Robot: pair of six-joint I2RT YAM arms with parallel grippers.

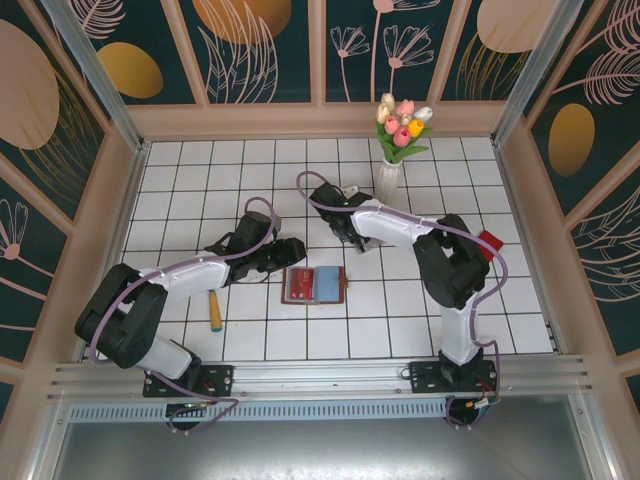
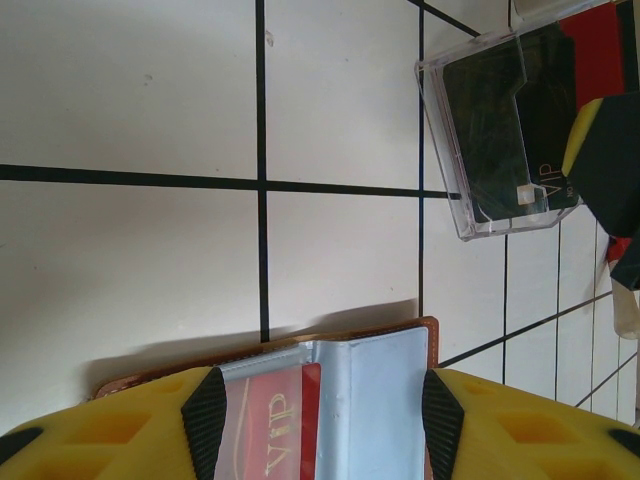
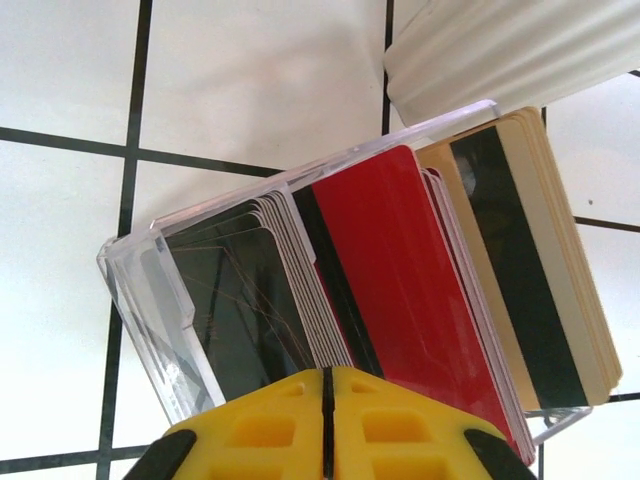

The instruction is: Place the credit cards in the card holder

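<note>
Where the right end effector [image 3: 325, 420] is pressed together at the six o'clock edge of one clear box [image 3: 135, 290], fanned credit cards [image 3: 400, 270] are seen, too overlapped to be counted. The left end effector [image 2: 322, 430] is spread over one open card holder [image 2: 375, 370] at bench [image 1: 520, 310] centre, with one red card [image 2: 275, 420] pocketed.

Open brown card holder [image 1: 313, 285]; stacked credit cards [image 3: 400, 280]

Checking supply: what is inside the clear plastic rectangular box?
Stacked thin plastic cards, black and red; cream black-striped ones beside them may be outside. Yellow fingers cover their near ends.
</note>
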